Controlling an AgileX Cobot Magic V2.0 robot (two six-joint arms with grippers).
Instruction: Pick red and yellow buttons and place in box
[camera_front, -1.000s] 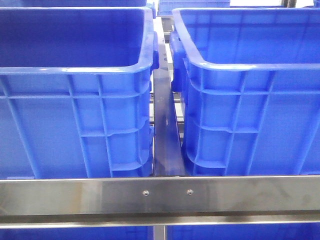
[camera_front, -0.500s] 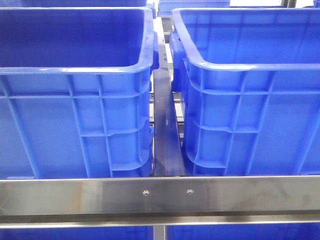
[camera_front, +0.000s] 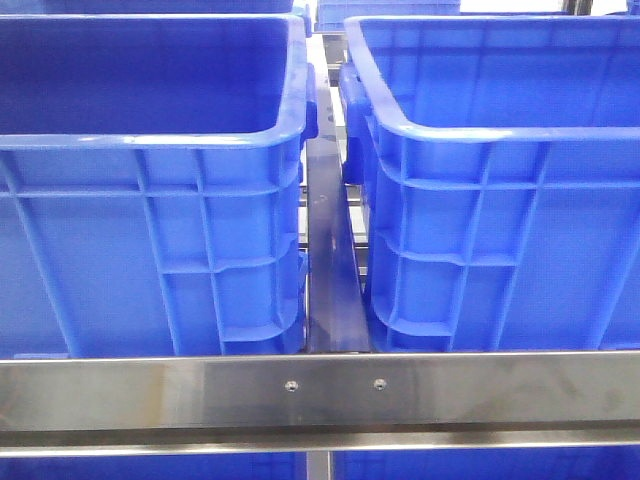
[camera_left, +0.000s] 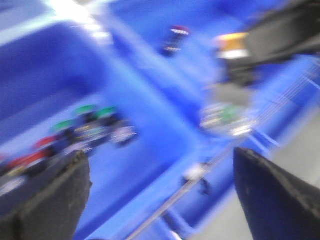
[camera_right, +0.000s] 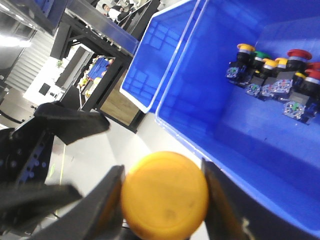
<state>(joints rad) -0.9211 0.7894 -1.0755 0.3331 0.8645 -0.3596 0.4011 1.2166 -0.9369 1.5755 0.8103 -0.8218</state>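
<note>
In the right wrist view my right gripper (camera_right: 162, 192) is shut on a round yellow button (camera_right: 164, 195), held above the floor just outside a blue box (camera_right: 235, 130). That box holds a cluster of red, yellow and green buttons (camera_right: 280, 80) on black bases. The left wrist view is blurred by motion. There my left gripper (camera_left: 160, 160) is open and empty above a blue box rim (camera_left: 150, 125), with green and red buttons (camera_left: 75, 132) inside. A yellow button (camera_left: 231, 45) shows in a dark gripper beyond. Neither gripper shows in the front view.
The front view shows two tall blue boxes, one on the left (camera_front: 150, 200) and one on the right (camera_front: 500, 200), with a metal rail (camera_front: 320, 390) across the front. A further blue box (camera_right: 160, 55) and black frames (camera_right: 95, 35) lie beyond.
</note>
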